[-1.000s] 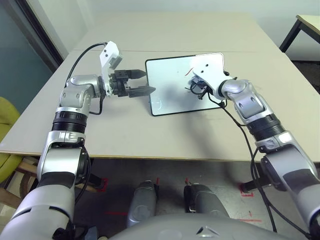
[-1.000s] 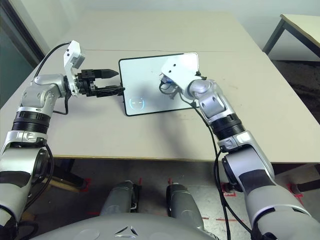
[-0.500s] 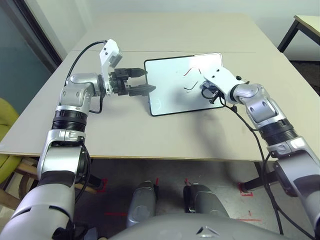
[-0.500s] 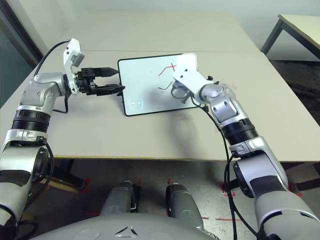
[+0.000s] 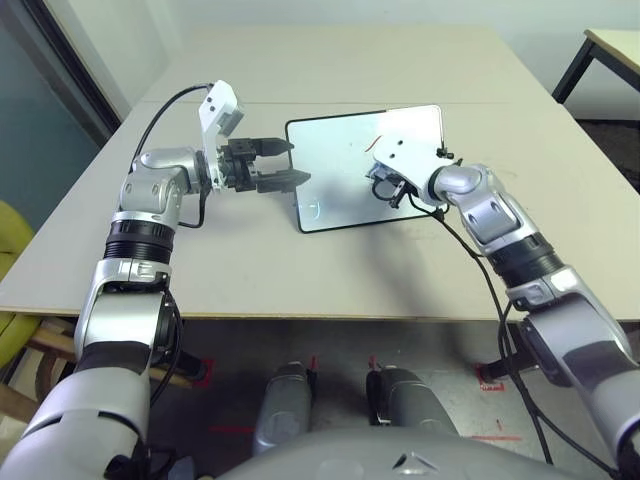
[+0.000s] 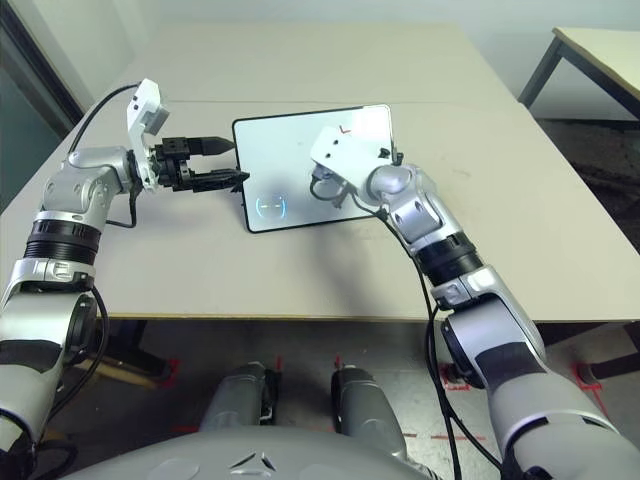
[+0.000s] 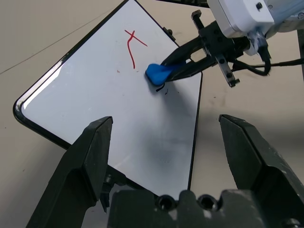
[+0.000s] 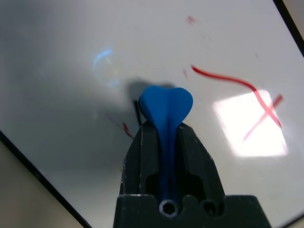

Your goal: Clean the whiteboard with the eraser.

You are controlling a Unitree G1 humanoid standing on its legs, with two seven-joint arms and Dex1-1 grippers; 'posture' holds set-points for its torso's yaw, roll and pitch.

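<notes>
Right wrist view: right jaws (image 8: 167, 142) closed tight on blue eraser (image 8: 166, 107) at whiteboard (image 7: 109, 95), on bench (image 5: 230, 270). Left jaws (image 7: 166, 126) wide apart, empty, beside board. Wiping looks unfinished: red lines (image 7: 131, 50) and black bits (image 7: 160, 88) remain.

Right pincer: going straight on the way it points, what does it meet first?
The whiteboard, most likely. The pincer is shut on the eraser, so the eraser's free end would land first. Can't tell whether it already touches or a small gap remains.
</notes>
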